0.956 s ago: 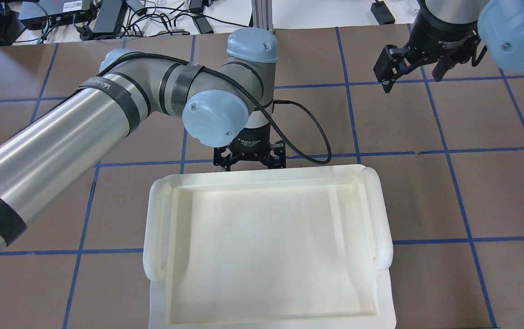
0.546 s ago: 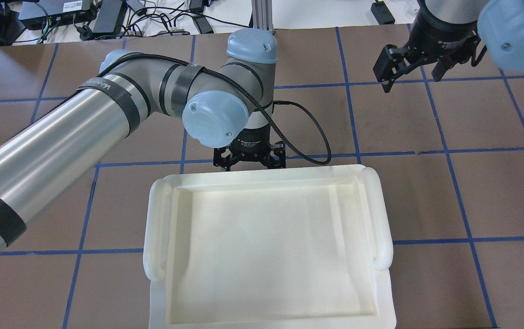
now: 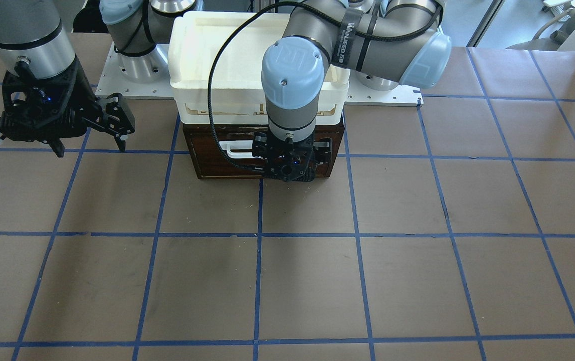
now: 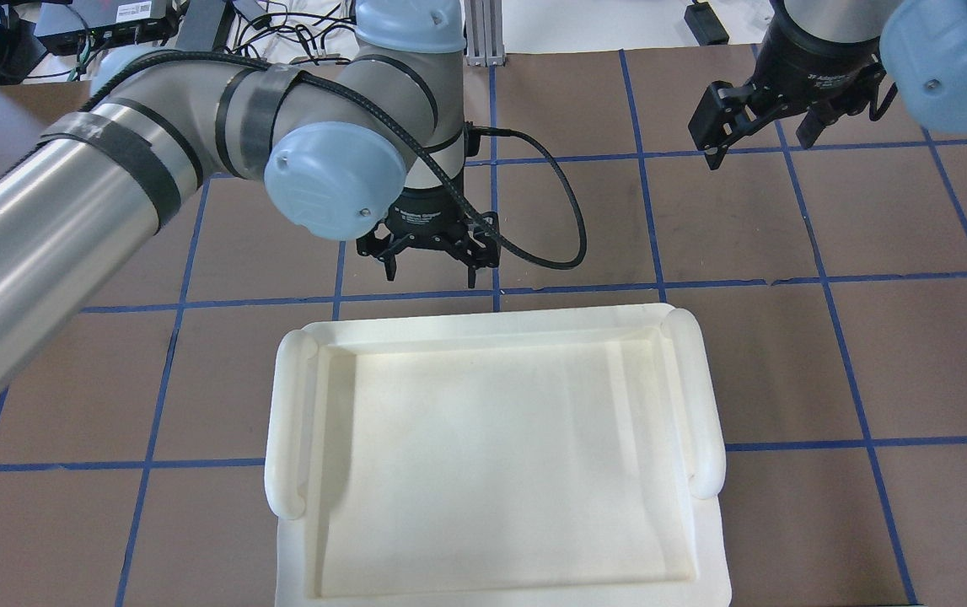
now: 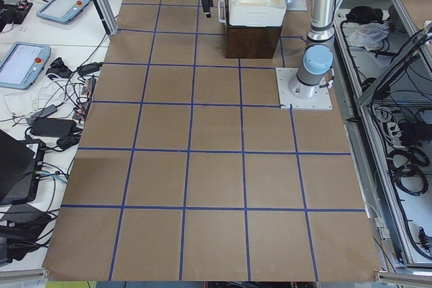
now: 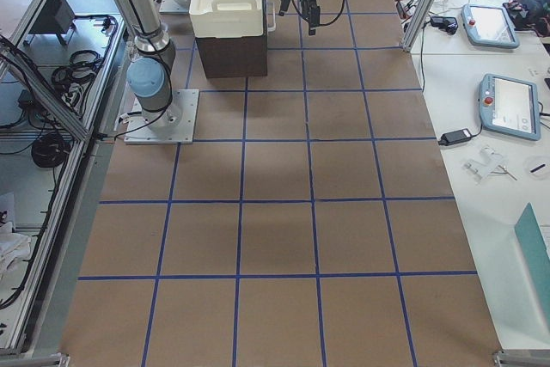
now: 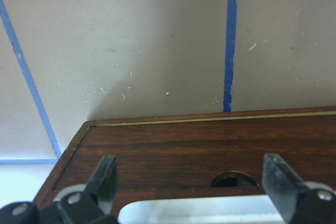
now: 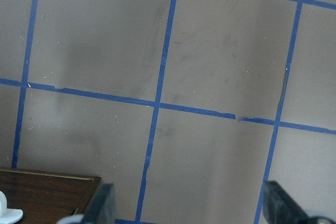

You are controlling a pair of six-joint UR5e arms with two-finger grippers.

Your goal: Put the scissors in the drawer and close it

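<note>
The drawer (image 3: 217, 165) is pushed in flush under the white tray; its dark brown front and white bar handle (image 3: 234, 149) face the table. The left wrist view shows the front (image 7: 184, 150) and handle (image 7: 199, 211) close up. The scissors are out of view. My left gripper (image 3: 291, 160) is open and empty, just in front of and above the drawer front; in the overhead view it (image 4: 430, 271) hangs past the tray's far edge. My right gripper (image 4: 757, 135) is open and empty, raised over the table to the side, also seen in the front view (image 3: 89, 135).
A white plastic tray (image 4: 289, 421) sits on top of the cabinet that holds the drawer. The brown table with blue tape grid (image 3: 307, 281) stretches in front. Cables and power bricks (image 4: 196, 34) lie beyond the table's far edge.
My left gripper has pulled away from the drawer front, farther from the tray edge and slightly left, with the arm swinging along. The right arm has not moved.
</note>
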